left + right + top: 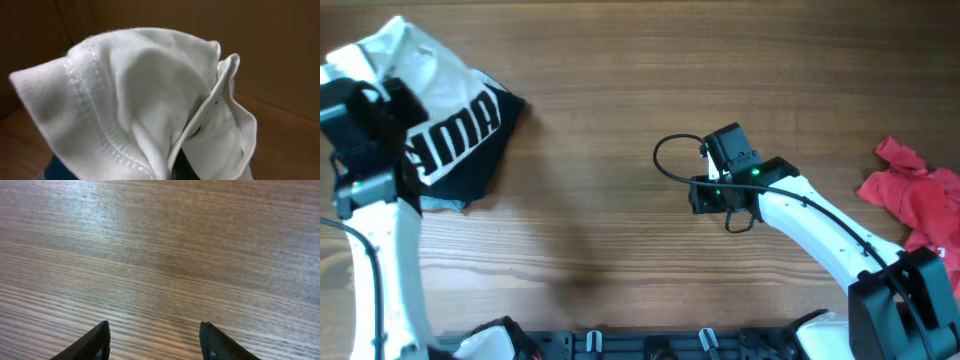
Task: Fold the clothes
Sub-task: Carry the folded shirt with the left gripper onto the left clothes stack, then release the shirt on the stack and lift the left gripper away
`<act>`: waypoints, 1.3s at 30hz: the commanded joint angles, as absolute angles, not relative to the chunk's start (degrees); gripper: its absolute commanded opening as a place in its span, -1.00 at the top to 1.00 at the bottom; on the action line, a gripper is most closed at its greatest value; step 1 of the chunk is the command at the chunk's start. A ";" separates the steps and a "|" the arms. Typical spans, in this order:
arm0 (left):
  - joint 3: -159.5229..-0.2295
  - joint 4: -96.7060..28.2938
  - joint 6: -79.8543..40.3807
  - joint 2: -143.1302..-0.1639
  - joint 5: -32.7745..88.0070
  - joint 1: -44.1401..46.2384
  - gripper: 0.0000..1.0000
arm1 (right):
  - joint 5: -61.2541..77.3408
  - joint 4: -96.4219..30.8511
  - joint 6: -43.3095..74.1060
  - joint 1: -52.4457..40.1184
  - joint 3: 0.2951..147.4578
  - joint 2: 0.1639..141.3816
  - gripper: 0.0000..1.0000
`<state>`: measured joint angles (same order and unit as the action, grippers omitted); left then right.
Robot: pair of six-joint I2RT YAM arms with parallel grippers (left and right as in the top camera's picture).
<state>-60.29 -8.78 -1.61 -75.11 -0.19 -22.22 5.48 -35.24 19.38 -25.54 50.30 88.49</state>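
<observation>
A wooden table (620, 90) spreads beneath me. My left claw (390, 105) is pinched tight on a bunched fold of the white T-shirt (150, 100), heaped at ten o'clock. My right claw (155, 332) hangs with jaws apart over the wood near centre. A red garment (920, 190) lies at three o'clock.

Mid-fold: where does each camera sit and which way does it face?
Overhead: above the table, looking straight down; both arms show, white T-shirt upper left, red garment right.
Left wrist: on the left arm, facing bunched white fabric close up; a dark fingertip visible at bottom edge.
Right wrist: on the right arm, facing bare wood; right pincer open at bottom edge.
Shared: overhead and left wrist both see the white T-shirt.
</observation>
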 commanded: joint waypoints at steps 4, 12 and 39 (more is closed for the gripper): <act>-61.76 -0.34 -1.96 -86.52 2.74 -29.45 0.83 | 4.47 -36.10 19.53 -25.47 51.27 87.74 -0.16; -61.76 5.02 -2.20 -93.62 2.74 -34.35 -0.13 | 4.49 -36.99 19.73 -25.47 51.27 87.74 -0.15; -63.18 -25.82 -8.38 -85.82 8.03 3.05 -1.00 | 6.17 -23.68 25.78 -25.47 51.13 87.72 -0.99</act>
<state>-63.02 -22.15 -11.46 -84.36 8.12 -4.36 6.61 -27.94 22.76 -25.54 50.41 88.49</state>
